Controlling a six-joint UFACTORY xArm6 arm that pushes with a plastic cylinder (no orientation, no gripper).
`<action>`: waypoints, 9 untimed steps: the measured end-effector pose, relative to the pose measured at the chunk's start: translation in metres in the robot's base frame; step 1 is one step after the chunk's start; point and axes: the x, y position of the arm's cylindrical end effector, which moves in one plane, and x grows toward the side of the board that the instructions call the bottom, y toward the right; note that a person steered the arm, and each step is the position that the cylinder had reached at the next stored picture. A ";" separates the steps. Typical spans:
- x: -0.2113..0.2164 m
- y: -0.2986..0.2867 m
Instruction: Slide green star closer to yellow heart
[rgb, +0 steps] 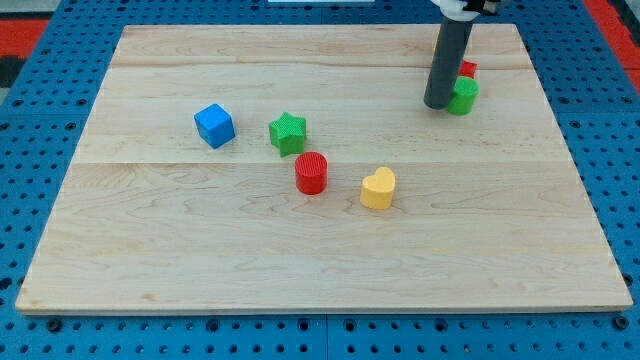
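The green star (287, 132) lies on the wooden board left of centre. The yellow heart (378, 188) lies below and to the right of it. A red cylinder (311, 172) stands between them, just below the star and to the heart's left. My tip (437, 104) rests on the board near the view's top right, far from the star and the heart, touching or almost touching a green block (463, 97) on its right.
A blue cube (214, 125) sits left of the star. A red block (467, 70) sits behind the green block, partly hidden by the rod. The wooden board (320, 250) lies on a blue pegboard surface.
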 end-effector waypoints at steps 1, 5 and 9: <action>0.027 -0.020; 0.029 -0.094; 0.032 -0.224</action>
